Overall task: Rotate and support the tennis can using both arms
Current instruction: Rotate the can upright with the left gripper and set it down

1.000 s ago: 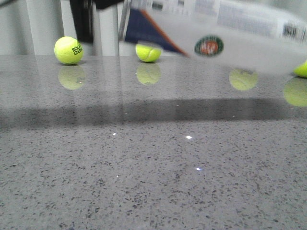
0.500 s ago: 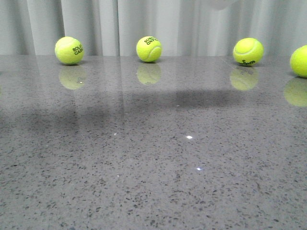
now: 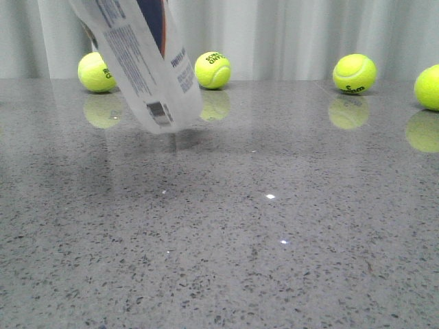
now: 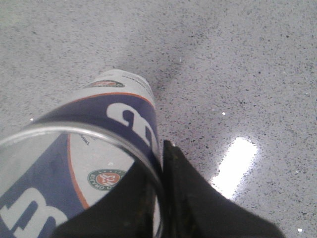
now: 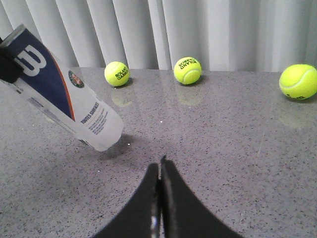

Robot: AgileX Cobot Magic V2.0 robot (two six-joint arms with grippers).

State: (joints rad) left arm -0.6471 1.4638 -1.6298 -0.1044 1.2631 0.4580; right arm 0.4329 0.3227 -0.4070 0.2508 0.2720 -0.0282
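Tennis can [image 3: 147, 65] hangs tilted above the desk [image 3: 274, 226], lower end near the surface, apparently not touching. Left claw [image 4: 161, 198] grips its open rim. Right claw [image 5: 159, 198] is closed, empty, well apart. Risk: a one-sided rim hold may slip during rotation, dropping the can among the balls [image 3: 212, 70].

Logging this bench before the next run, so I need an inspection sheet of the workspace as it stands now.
Surface: grey speckled stone table, glossy, reflecting.
Job's things: long white plastic tennis can with navy panel, tilted, lower end just above the table.
Clutter: four yellow-green tennis balls along the back edge.
Grippers: left gripper clamps the can's rim; right gripper shut, empty, apart from the can.
Cables: nothing seen.
Surroundings: pale pleated curtain behind.
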